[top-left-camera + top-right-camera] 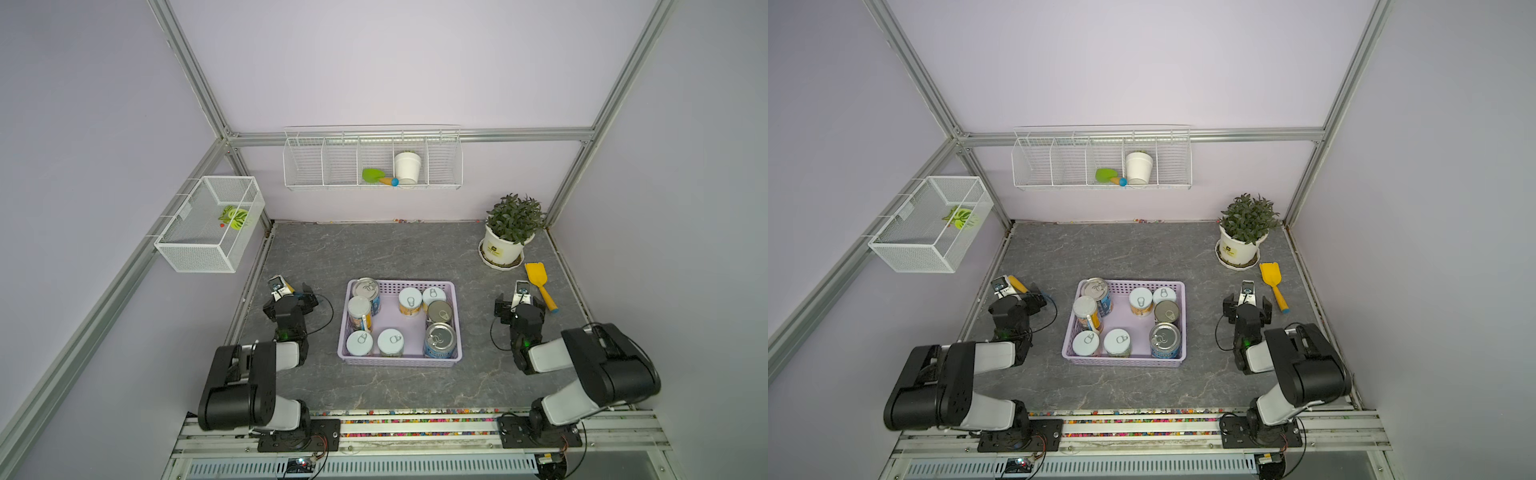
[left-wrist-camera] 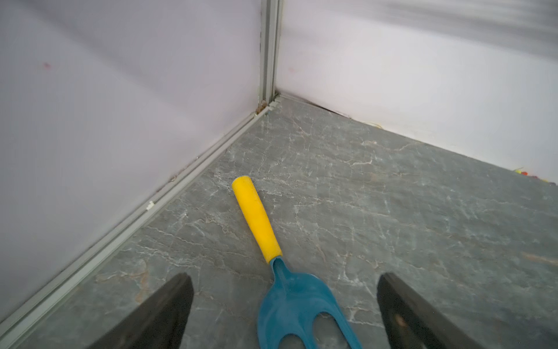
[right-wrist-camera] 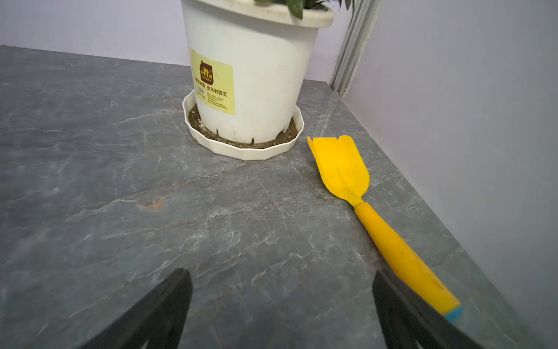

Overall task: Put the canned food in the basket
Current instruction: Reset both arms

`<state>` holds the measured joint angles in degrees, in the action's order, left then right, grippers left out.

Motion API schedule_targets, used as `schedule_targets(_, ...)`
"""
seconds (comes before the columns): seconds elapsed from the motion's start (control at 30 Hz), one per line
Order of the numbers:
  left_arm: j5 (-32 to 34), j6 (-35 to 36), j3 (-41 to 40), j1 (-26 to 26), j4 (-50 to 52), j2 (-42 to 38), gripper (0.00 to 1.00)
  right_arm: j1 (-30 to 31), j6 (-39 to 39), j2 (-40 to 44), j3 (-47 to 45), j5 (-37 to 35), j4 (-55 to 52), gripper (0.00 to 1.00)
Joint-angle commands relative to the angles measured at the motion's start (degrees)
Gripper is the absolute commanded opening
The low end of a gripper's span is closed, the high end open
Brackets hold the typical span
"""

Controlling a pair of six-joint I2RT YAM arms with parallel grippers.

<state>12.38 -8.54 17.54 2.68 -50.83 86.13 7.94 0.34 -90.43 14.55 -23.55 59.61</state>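
The lilac basket [image 1: 399,363] [image 1: 1121,362] stands mid-table in both top views. Several cans of the canned food stand upright inside it: short ones with pale lids [image 1: 390,341] [image 1: 1117,340] and taller silver-topped ones [image 1: 439,338] [image 1: 1165,338]. No can shows on the bare table. My left gripper [image 1: 297,291] [image 1: 1021,293] [image 2: 283,278] hangs open to the left of the basket, holding nothing, with a blue hand rake [image 2: 290,302] on the table between its fingers. My right gripper [image 1: 521,297] [image 1: 1247,297] [image 3: 282,273] is open and empty to the right of the basket.
A potted plant [image 1: 500,249] [image 3: 250,75] stands at the back right, with a yellow shovel [image 1: 538,282] [image 3: 341,166] lying beside my right gripper. A wire rack [image 1: 372,160] with a white cup [image 1: 407,166] hangs on the back wall. A wire-mesh box [image 1: 208,224] hangs on the left wall.
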Motion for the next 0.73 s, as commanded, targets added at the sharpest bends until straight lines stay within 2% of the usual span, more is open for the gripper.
schedule_targets(0.0,-10.48,3.48,2.53,0.66,-0.53,-0.70,1.00,-0.97,0.38,3.31,6.08,6.03,-9.24,0.98)
schedule_targets(0.07,-10.77,4.08,0.94,0.66,-5.93,0.72,1.00,-0.93,-0.77,0.09,5.31,6.04,-1.69,0.98)
schedule_targets(0.17,-10.66,3.96,1.54,0.66,-3.79,0.00,1.00,-1.15,0.72,3.43,7.18,5.83,-11.11,0.98)
schedule_targets(0.27,-10.67,3.72,1.58,0.66,-3.71,-0.10,1.00,-1.05,0.17,1.96,6.34,5.64,-6.97,0.98)
schedule_targets(0.5,-10.67,3.78,1.59,0.57,-3.38,-0.08,1.00,-1.41,0.57,2.56,7.46,6.15,-10.03,0.98)
schedule_targets(0.7,-10.40,3.88,1.71,0.42,-3.36,-0.16,1.00,-3.10,1.28,2.80,8.47,9.91,-12.29,0.98)
